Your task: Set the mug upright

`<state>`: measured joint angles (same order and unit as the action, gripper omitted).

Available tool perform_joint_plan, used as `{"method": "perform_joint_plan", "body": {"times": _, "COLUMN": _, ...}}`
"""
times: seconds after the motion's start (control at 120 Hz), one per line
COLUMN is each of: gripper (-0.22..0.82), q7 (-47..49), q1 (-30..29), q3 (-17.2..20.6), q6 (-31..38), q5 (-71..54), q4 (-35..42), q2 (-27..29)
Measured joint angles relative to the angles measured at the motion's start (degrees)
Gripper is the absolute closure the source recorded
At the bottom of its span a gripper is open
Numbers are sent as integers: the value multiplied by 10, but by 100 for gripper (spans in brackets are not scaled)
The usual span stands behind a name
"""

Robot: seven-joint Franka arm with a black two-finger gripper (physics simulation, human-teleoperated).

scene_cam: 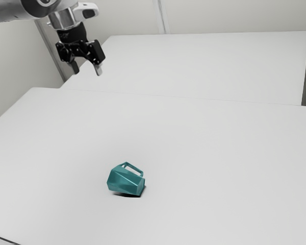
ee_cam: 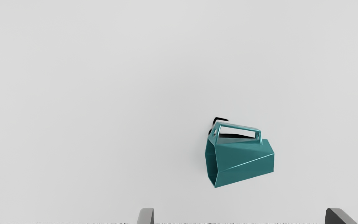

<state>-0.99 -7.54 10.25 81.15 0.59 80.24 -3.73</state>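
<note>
The pincer is hovering at the upper left of the exterior frame, its fingers standing wide apart and holding nothing. Below it, the teal mug is lying on its side on the white tabletop, left of the frame's lower centre.

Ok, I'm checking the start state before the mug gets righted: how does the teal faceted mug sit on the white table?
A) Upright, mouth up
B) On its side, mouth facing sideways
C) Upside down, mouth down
B: the teal faceted mug lies on its side on the white table, its open mouth facing sideways.
</note>
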Motion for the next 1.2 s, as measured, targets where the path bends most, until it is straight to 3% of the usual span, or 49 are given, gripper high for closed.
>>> {"method": "perform_joint_plan", "body": {"times": 0.167, "gripper": 0, "q7": -4, "q1": -3, "q3": 0, "q6": -14, "q5": 6, "q4": 6, "q2": 0}}
{"method": "perform_joint_plan", "body": {"times": 0.358, "gripper": 0, "q7": -6, "q1": -5, "q3": -4, "q6": -17, "q5": 27, "q4": 78, "q2": 6}}
{"method": "perform_joint_plan", "body": {"times": 0.725, "gripper": 0, "q7": -6, "q1": -7, "q3": -95, "q6": -14, "q5": 151, "q4": 209, "q2": 6}}
{"method": "perform_joint_plan", "body": {"times": 0.967, "gripper": 0, "q7": -6, "q1": -15, "q3": -104, "q6": -1, "q5": 211, "q4": 283, "q2": 6}}
{"method": "perform_joint_plan", "body": {"times": 1.092, "gripper": 0, "q7": -7, "q1": 11, "q3": -128, "q6": 3, "q5": 236, "q4": 320, "q2": 6}}
{"method": "perform_joint_plan", "body": {"times": 1.2, "gripper": 0, "q7": -10, "q1": 0, "q3": -138, "q6": 5, "q5": 259, "q4": 346, "q2": 6}}
